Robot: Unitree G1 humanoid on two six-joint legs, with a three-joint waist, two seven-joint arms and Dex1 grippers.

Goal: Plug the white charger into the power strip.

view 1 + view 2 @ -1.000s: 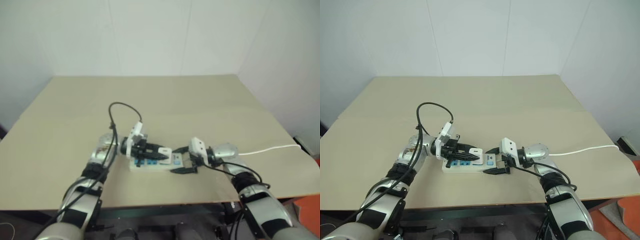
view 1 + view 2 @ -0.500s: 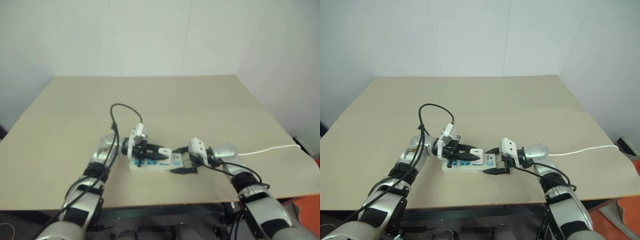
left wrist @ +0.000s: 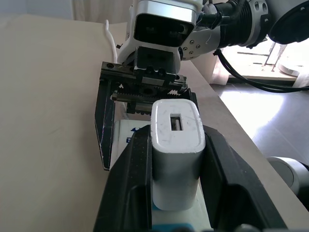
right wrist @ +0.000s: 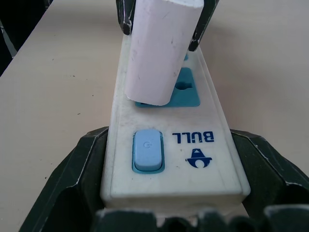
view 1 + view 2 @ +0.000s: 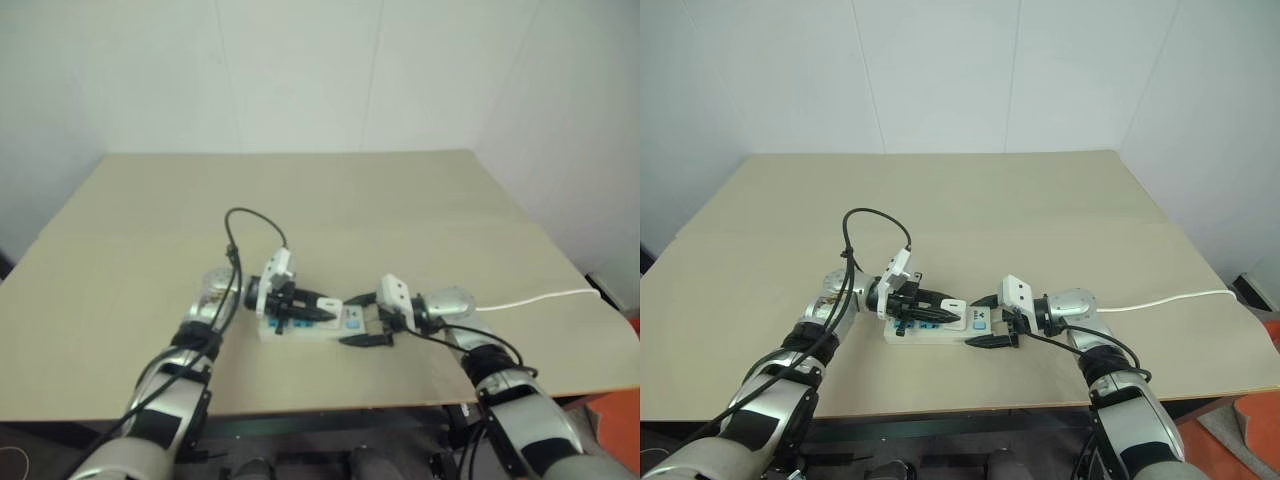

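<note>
One beige worktop (image 5: 1040, 200) sits before you against plain white walls (image 5: 940, 70). One power strip (image 5: 940, 331) lies near its front edge, a thin white cord (image 5: 1170, 298) trailing off to your right. Your right gripper (image 5: 992, 320) has its jaws set wide around the strip's switch end, both touching its sides. Your left gripper (image 5: 940, 305) has its jaws clamped on the one white charger (image 3: 176, 145), which stands tilted on a blue socket face (image 4: 186, 89) beside the switch (image 4: 147, 150).
</note>
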